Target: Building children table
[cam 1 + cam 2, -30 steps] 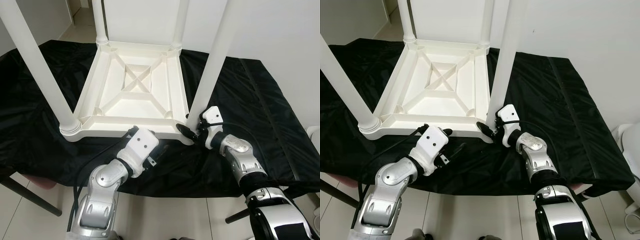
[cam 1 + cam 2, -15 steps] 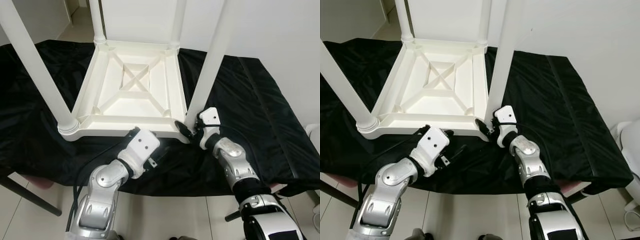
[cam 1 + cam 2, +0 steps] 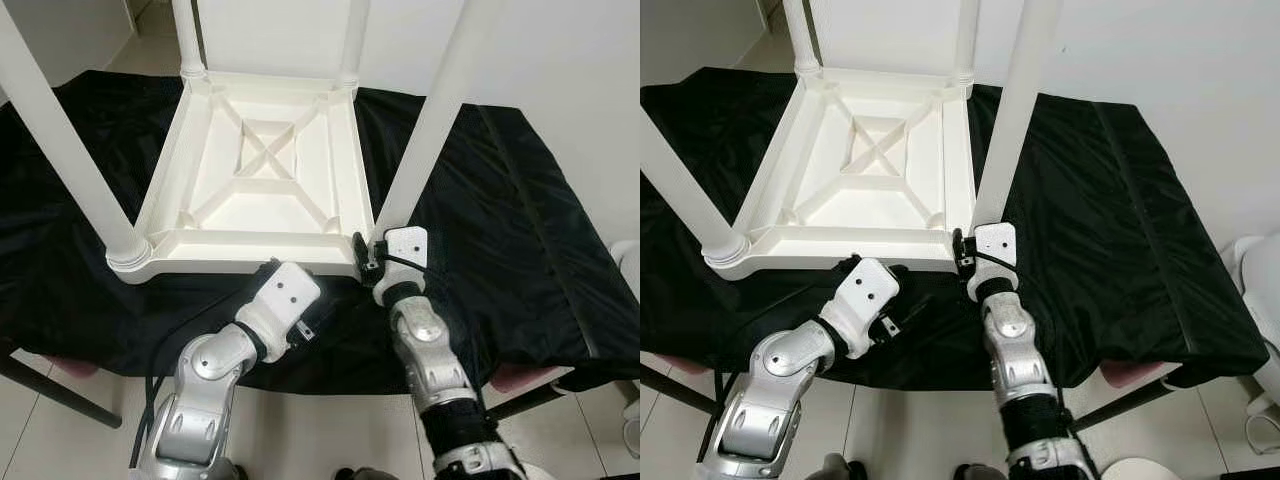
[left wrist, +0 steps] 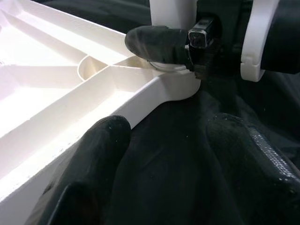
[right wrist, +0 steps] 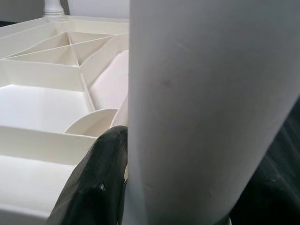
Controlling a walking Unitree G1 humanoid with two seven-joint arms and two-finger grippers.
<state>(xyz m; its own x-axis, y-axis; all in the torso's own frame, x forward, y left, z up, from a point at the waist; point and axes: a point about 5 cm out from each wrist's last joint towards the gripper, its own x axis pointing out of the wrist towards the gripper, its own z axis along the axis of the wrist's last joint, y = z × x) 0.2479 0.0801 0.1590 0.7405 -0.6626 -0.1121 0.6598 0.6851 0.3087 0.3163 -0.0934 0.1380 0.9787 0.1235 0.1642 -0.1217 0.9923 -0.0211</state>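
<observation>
Four legs stood up; right end effector [image 3: 366, 262] clamped the near-right leg [image 3: 430, 120], best twisted home while left end effector [image 4: 164, 154], fingers apart, steadied the tabletop [image 3: 260, 185]

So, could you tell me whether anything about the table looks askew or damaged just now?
Nothing stands out. The white plastic table lies upside down on the black cloth, all four legs up; the right claw grips the near right leg at its base.
</observation>
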